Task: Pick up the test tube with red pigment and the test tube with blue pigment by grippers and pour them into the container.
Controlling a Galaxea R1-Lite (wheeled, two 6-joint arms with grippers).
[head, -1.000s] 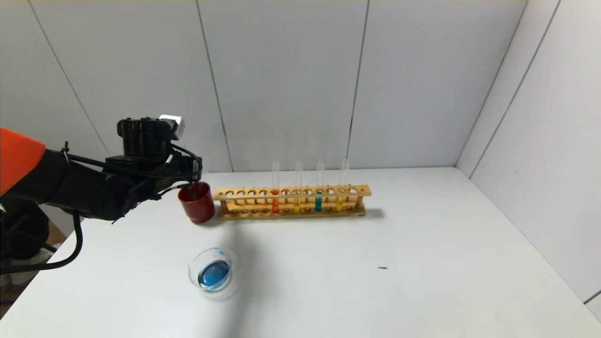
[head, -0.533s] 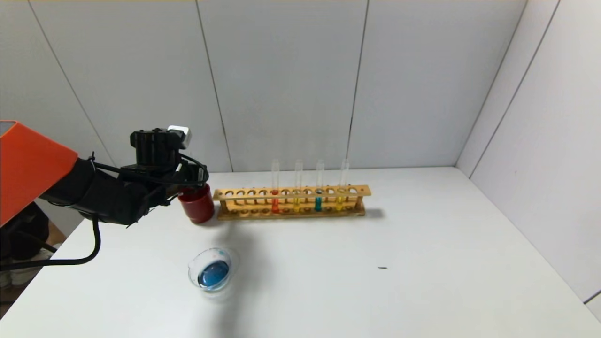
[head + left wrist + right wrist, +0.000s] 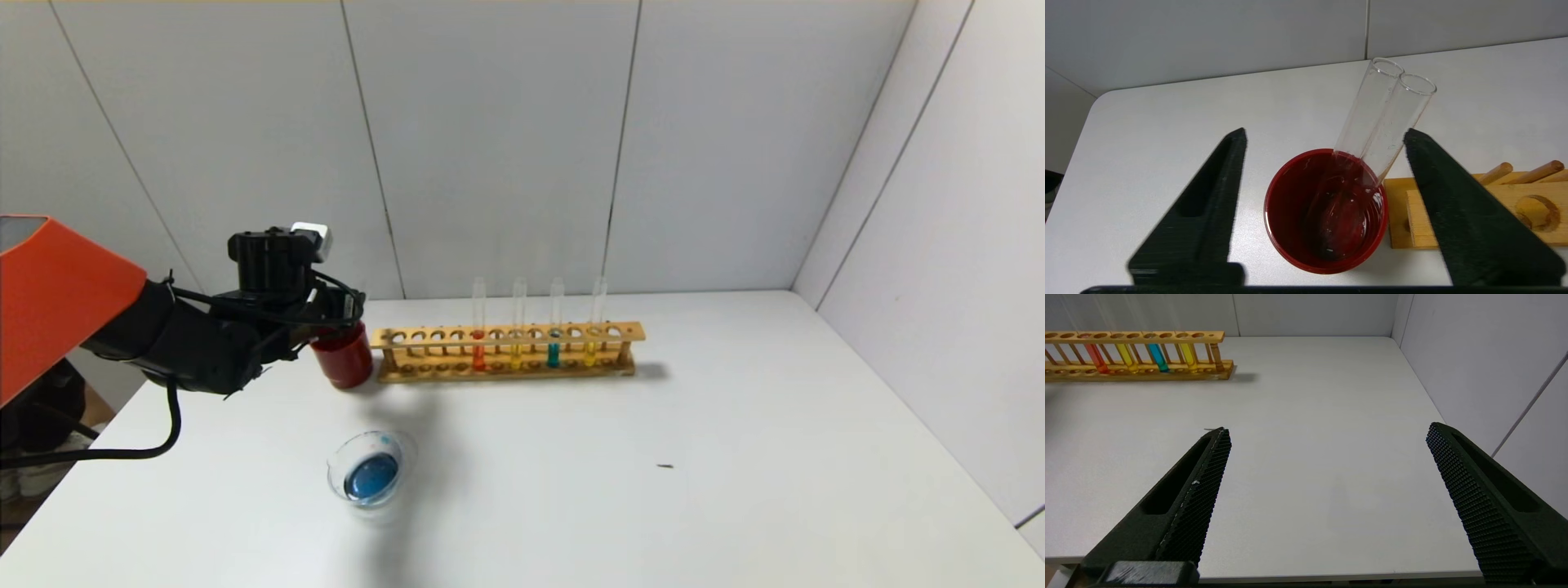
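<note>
Your left claw (image 3: 1325,134) has eased forward over the red cup (image 3: 343,357), fingers spread wide around two empty tubes (image 3: 1384,118) leaning inside. Red-pigment tube (image 3: 478,347) and blue-pigment tube (image 3: 554,345) stand racked beside that cup; container (image 3: 367,478) sits nearer. Right claw (image 3: 1327,435) gapes, idle.

The left arm (image 3: 163,339) is seen stretched forward from the robot's left side, black beyond its orange upper casing (image 3: 49,294), with loose cables looped beneath it. The left gripper (image 3: 1325,136) is held level at the arm's end — its two black fingers (image 3: 1457,196) are spread wide, and nothing is gripped between them. A small grey-white box (image 3: 313,235) is carried on top of the wrist. The right gripper (image 3: 1327,435) is kept well above the table — its textured fingers (image 3: 1204,477) are likewise parted wide.
</note>
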